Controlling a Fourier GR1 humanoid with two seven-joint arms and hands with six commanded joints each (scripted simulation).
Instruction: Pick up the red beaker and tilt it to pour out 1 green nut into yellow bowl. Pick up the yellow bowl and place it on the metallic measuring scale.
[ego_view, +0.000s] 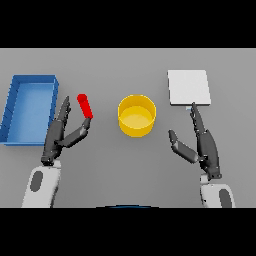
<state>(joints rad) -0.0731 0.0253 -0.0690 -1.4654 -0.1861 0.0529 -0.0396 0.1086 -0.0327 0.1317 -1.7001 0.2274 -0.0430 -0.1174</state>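
Left hand (59, 134) is resting low on the bench (110, 170), fingers reaching forward and fairly straight, thumb angling out toward the red beaker (85, 106). The beaker is sitting just ahead of the thumb tip, touching it or very nearly so; it is standing upright. The fingers are not wrapping round it, so I am reading the hand as wide and holding nothing. Whether the thumb is actually pressing on the beaker I cannot tell.

The yellow bowl (136, 116) is standing on the bench between the two hands, nearer the thumb side of the left hand and well apart from the beaker. No green nut is showing inside it, though the bowl's interior is too uniform to be sure.

Right hand (199, 145) is lying idle, fingers straight and thumb spread, fingertips touching or just short of the near edge of the metallic measuring scale (188, 87), a pale square plate ahead of it. Nothing is sitting on the scale.

A blue tray (14, 100) is lying beyond the left hand on its outer side.

Progress judgement: the task is sitting at its first step. The beaker grasp is not yet closed; pouring, lifting the bowl and placing it on the scale are all left.
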